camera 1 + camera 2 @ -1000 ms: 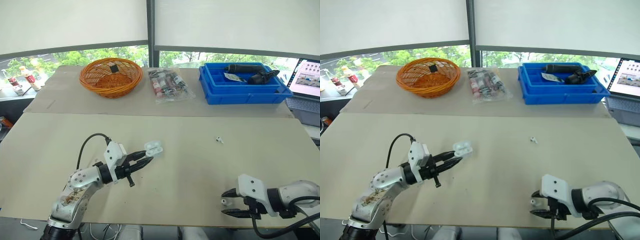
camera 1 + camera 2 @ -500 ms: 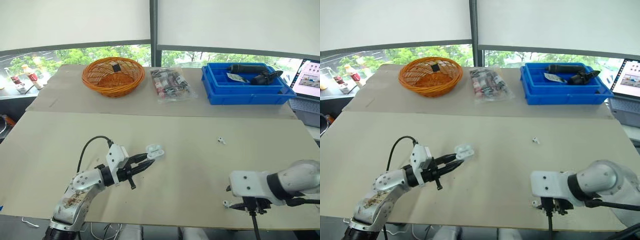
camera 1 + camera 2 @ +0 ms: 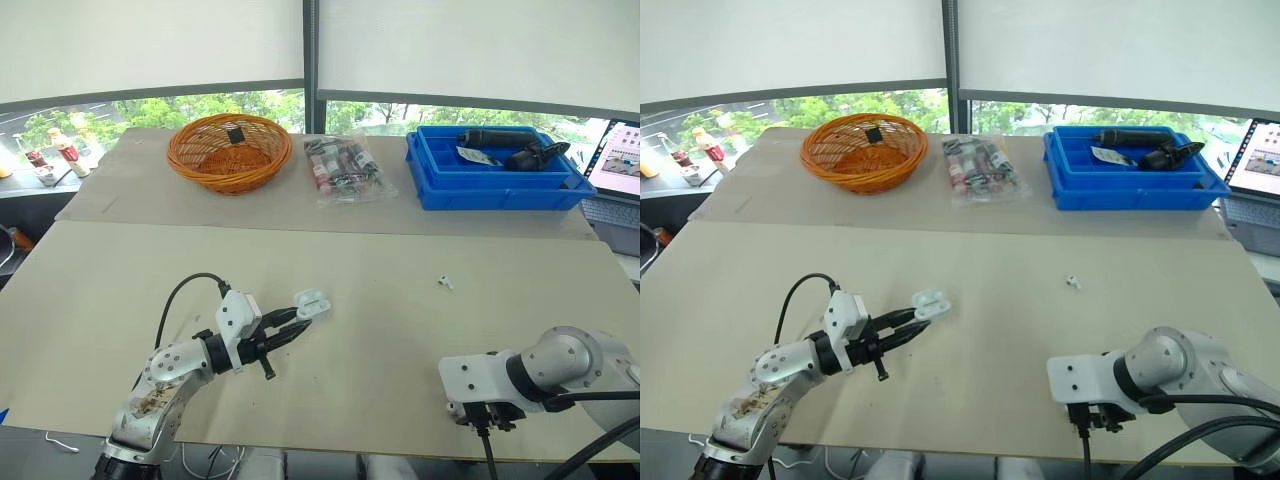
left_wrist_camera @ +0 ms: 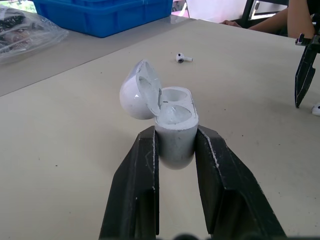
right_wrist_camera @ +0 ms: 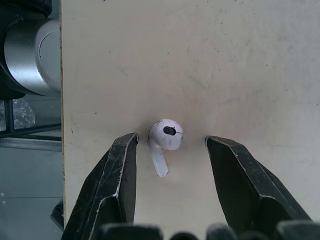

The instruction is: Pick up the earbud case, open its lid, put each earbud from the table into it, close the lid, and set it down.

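Above the near-edge earbud (image 5: 167, 135), right hand (image 5: 171, 140) now vertical, fingers astride.

I see the earbud case (image 4: 172, 132) as smooth white plastic with a soft gloss, and the inside of its lid is just as shiny. The earbud (image 5: 164, 142) is glossy white plastic too. The fingers (image 4: 132, 195) of the left pincer (image 4: 175, 136) are matt black plastic, scuffed pale along their edges, and those of the right pincer (image 5: 171, 139) look alike. The tabletop (image 3: 400, 350) is matt beige and faintly speckled, like paperboard. The basket (image 3: 225, 175) is woven orange wicker. The bin (image 3: 490, 190) is smooth blue plastic.
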